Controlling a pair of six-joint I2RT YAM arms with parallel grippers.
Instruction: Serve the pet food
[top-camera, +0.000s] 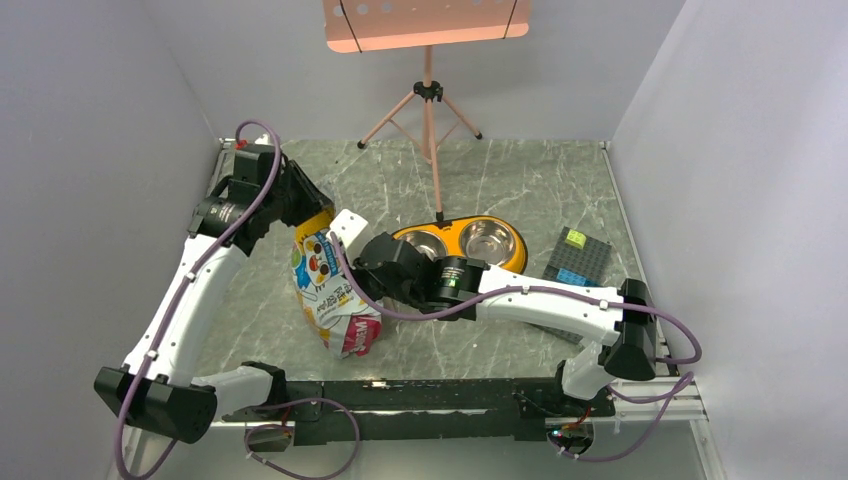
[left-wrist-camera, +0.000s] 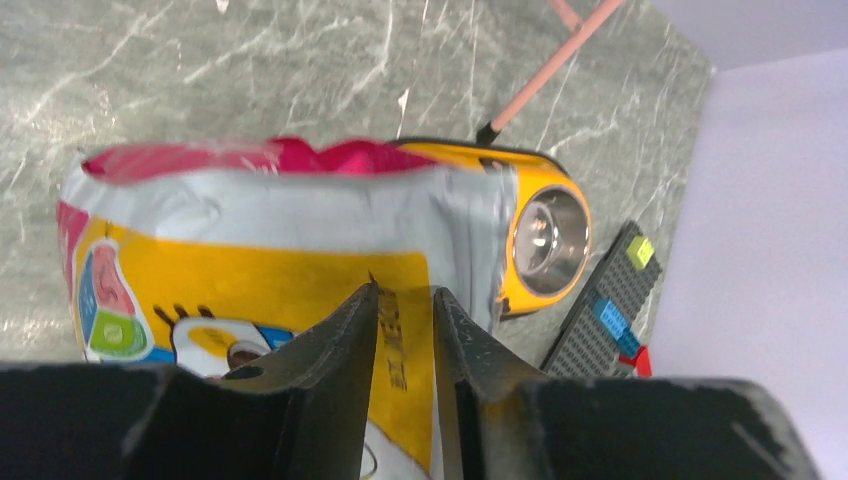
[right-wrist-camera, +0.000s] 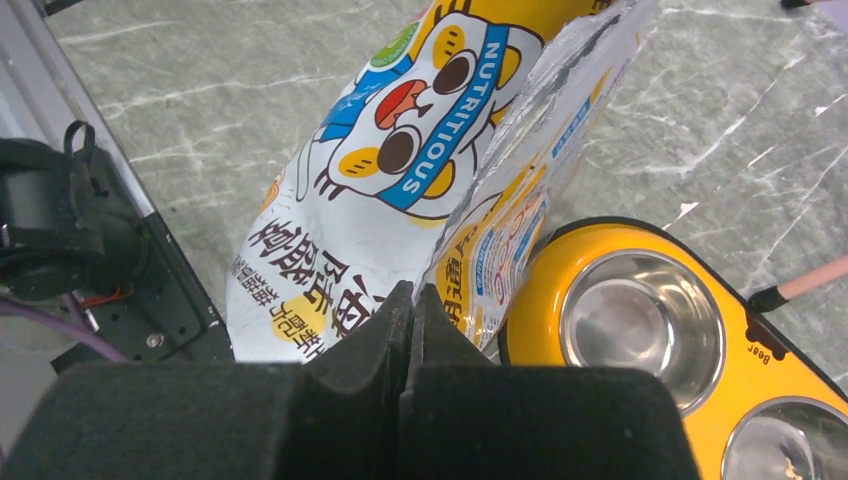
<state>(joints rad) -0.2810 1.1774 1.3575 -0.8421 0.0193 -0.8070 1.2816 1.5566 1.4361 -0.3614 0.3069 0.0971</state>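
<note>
Between the two grippers, just left of the yellow feeder (top-camera: 520, 252), the bag (top-camera: 325, 285) of pet food hangs slanted over the table (top-camera: 520, 170); its long axis runs from the yellow top, far and left, down to the red-magenta bottom band, near and right, which seems to rest on or just above the surface. The left gripper (left-wrist-camera: 405, 300) has its fingers drawn close, only a slim gap between them, in front of the bag's upper end; the right gripper (right-wrist-camera: 410, 298) has its fingers pressed together on what looks like a loose side edge of the film (the contact itself is hidden by the pads). No kibble shows; presumably it is inside the bag. The feeder lies to the bag's right, just beyond the right gripper, with both steel bowls facing up; a pour would therefore have to go rightward, with the bottom band raised above the mouth. The surface is grey-green marble pattern; a studded brick plate (top-camera: 578, 258) sits right of the feeder; a pink music stand (top-camera: 428, 100) rises at the far side; plain grey walls close in.
</note>
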